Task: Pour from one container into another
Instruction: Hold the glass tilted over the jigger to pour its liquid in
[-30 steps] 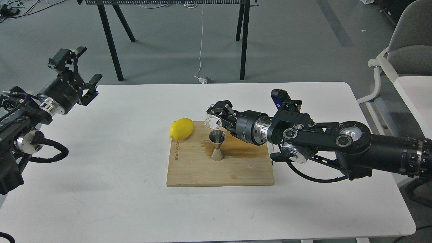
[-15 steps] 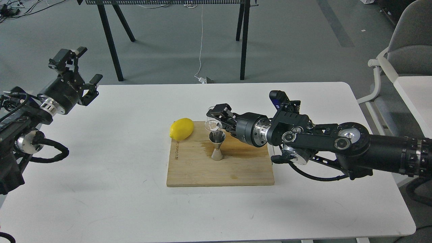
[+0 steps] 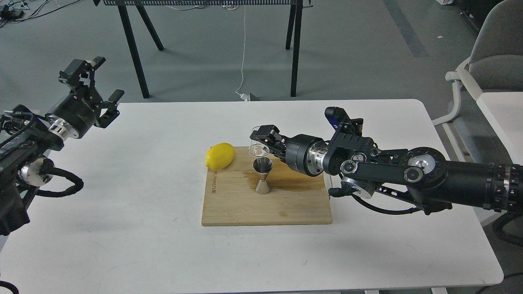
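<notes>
The right tool (image 3: 261,141), clenched on the glass cup (image 3: 258,150), holds it tilted just above the jigger (image 3: 263,176) mouth.

one lemon (image 3: 220,155), one glass cup (image 3: 258,149), one jigger (image 3: 262,175), one cutting board (image 3: 265,204).

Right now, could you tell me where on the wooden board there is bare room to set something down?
The board's front strip, nearer than the jigger, is bare. The back is crowded: lemon, glass cup and right gripper.
</notes>
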Controlling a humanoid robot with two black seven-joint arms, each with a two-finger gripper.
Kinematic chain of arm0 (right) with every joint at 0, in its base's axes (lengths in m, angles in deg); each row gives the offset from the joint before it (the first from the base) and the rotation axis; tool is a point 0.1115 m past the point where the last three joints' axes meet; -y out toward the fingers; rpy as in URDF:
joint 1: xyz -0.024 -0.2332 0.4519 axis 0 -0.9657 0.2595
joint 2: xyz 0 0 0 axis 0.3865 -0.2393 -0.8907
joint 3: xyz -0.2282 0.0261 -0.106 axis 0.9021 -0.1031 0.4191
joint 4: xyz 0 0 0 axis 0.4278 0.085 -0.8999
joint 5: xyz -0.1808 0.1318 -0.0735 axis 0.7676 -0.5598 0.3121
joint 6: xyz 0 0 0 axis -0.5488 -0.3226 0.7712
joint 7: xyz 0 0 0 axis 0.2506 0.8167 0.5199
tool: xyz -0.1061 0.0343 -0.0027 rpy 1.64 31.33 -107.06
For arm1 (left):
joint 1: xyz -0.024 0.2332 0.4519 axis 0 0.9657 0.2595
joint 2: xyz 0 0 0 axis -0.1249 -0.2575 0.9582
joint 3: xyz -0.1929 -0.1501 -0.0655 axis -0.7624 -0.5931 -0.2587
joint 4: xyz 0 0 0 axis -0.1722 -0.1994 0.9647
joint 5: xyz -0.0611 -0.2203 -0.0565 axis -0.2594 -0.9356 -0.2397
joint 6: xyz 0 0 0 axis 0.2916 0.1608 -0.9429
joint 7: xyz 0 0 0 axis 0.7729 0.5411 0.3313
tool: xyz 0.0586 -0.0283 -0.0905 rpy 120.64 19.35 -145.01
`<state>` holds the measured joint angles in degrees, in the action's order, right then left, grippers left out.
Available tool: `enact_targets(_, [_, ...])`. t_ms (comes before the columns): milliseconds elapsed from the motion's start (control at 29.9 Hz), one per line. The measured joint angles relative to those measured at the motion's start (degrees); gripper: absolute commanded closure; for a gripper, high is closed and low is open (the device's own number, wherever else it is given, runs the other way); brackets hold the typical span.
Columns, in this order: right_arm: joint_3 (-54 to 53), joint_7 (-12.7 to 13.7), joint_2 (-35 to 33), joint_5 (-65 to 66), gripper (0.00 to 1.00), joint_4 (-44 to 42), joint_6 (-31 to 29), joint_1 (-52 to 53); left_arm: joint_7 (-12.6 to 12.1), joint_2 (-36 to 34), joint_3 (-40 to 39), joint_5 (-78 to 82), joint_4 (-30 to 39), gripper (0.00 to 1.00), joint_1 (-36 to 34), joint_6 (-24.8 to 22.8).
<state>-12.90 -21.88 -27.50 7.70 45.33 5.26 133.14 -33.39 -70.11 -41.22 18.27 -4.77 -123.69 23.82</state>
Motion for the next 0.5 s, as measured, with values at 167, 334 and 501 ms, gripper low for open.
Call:
enact_targets(167, [0.1,0.0,0.0,1.6,0.53,0.0,0.2,0.0,0.0,0.0,0.0,0.0,0.0,0.0,0.0,0.0])
enact_targets(334, [0.6,0.0,0.1,2.0,0.53,0.0,0.2,0.1,0.0,0.0,0.0,0.0,0.0,0.0,0.0,0.0])
enact_targets(501, [1.1,-0.1,0.1,2.7,0.53,0.0,0.2,0.4,0.0,0.0,0.0,0.0,0.0,0.0,0.0,0.0])
